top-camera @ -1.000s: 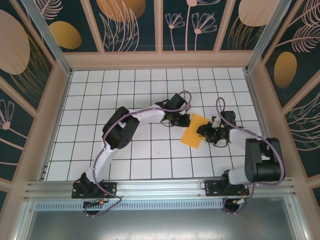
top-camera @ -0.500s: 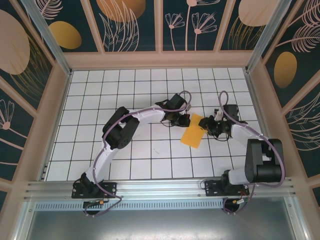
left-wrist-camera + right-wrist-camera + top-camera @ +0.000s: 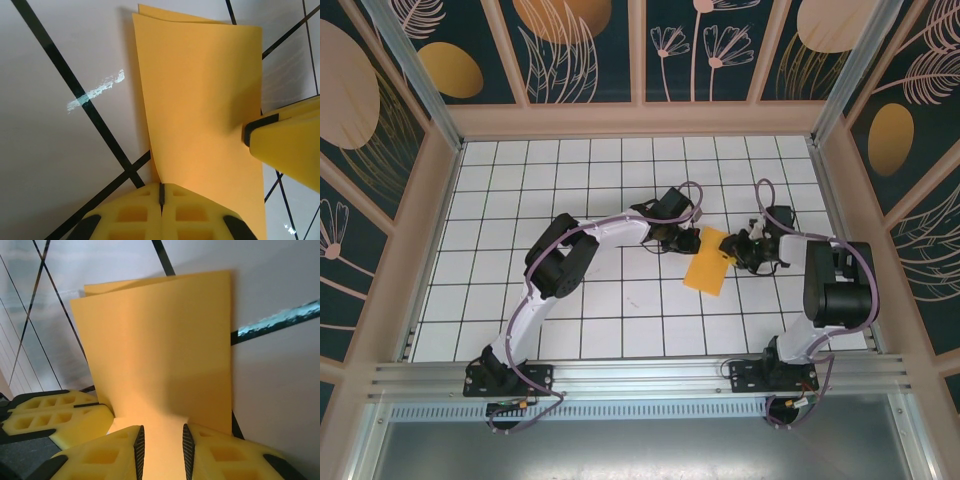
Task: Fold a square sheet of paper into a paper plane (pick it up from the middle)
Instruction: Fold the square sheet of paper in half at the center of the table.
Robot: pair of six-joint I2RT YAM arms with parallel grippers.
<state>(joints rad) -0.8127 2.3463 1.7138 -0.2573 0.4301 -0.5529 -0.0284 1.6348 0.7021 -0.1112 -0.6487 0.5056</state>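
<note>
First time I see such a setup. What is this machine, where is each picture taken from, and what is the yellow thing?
A robot's left arm and right arm are bolted at the near edge of a white tiled table. The overhead picture looks down from above and behind them; the other two come from a camera on each wrist, looking along that arm's own fingers. Between the arms is an orange-yellow sheet of paper, folded so two layers show. The left fingers are shut on one edge of it. The right fingers stand slightly apart with another edge between them; whether they pinch it I cannot tell.
</note>
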